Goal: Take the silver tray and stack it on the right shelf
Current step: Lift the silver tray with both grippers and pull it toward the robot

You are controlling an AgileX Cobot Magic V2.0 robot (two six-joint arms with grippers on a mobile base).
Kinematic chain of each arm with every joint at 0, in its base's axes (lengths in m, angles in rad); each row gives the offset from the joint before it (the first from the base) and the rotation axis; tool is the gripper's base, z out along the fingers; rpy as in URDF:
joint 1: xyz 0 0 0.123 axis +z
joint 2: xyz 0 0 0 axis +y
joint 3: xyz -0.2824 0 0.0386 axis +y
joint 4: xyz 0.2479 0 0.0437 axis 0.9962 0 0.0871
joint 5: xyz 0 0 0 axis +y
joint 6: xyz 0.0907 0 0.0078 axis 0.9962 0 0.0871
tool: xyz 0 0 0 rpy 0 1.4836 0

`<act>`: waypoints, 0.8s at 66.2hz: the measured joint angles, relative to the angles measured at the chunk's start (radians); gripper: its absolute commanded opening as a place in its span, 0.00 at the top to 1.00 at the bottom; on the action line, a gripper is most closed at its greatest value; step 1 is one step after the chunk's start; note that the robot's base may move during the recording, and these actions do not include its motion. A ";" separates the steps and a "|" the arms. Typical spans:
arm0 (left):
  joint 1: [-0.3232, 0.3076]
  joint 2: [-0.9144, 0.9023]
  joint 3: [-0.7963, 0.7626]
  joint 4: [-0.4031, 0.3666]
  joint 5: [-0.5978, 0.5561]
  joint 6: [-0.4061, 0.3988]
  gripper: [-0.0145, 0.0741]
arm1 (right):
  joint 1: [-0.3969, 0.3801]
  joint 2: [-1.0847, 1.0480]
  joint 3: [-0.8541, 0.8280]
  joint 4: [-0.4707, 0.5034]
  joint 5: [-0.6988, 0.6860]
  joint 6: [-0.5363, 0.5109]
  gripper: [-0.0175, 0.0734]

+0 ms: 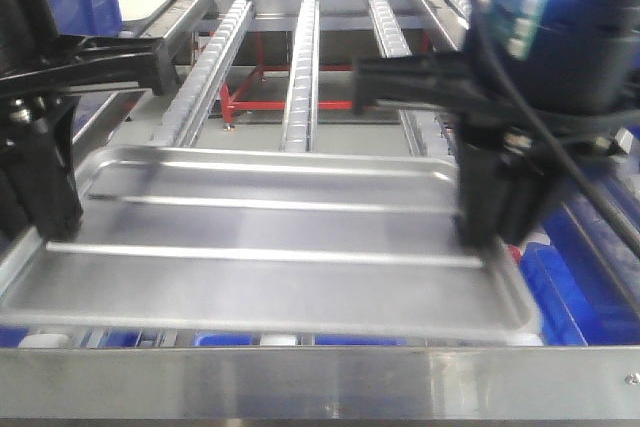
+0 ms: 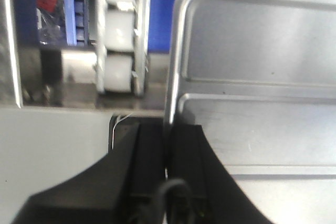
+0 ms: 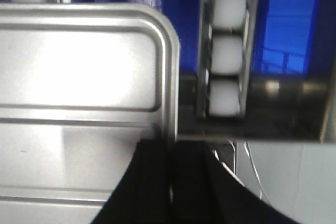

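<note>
Front bar (image 1: 320,382): nearest edge of the shelf (image 1: 205,77); flat steel, spanning the view left to right.
Tray (image 1: 270,227): just beyond the front bar, over the near ends of the rails; roughly level; two ridges visible along the floor. Contact with the rollers not discernible through the blur.
Long axis: left to right, parallel to the front bar and square to the rails.
Left hand (image 1: 40,197): at the tray's left short end; fingers (image 2: 149,150) clenched on the rim, one inside and one outside.
Right hand (image 1: 495,217): at the right short end, opposite the left; fingers (image 3: 152,177) likewise clamped across the rim.
Key relation: tray slung between the two hands, neither nearer than the other; free shelf depth straight ahead, at right angles to the long axis.
Rollers (image 3: 228,51): whitish, just outside each held corner in the wrist views, apart from the rim.
Rails (image 1: 300,67): three seen, running away from the tray toward the back.
Bins (image 1: 580,297): blue, below the shelf at right.
Frame (image 1: 250,102): red, low, beyond the rails.
Judged next move: lowering or forward travel along the rails, both hands in step; uneven advance likely to skew the tray.
</note>
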 measured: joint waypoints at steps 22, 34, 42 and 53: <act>-0.219 -0.061 0.124 0.017 -0.002 -0.229 0.95 | 0.118 -0.178 0.193 0.000 0.009 0.178 0.74; -0.319 -0.066 0.143 0.076 0.018 -0.358 0.95 | 0.200 -0.211 0.238 -0.050 0.017 0.296 0.74; -0.328 -0.071 0.144 0.092 0.031 -0.372 0.95 | 0.238 -0.212 0.238 -0.074 0.021 0.331 0.74; -0.328 -0.073 0.144 0.092 0.035 -0.372 0.95 | 0.256 -0.212 0.238 -0.083 0.022 0.347 0.74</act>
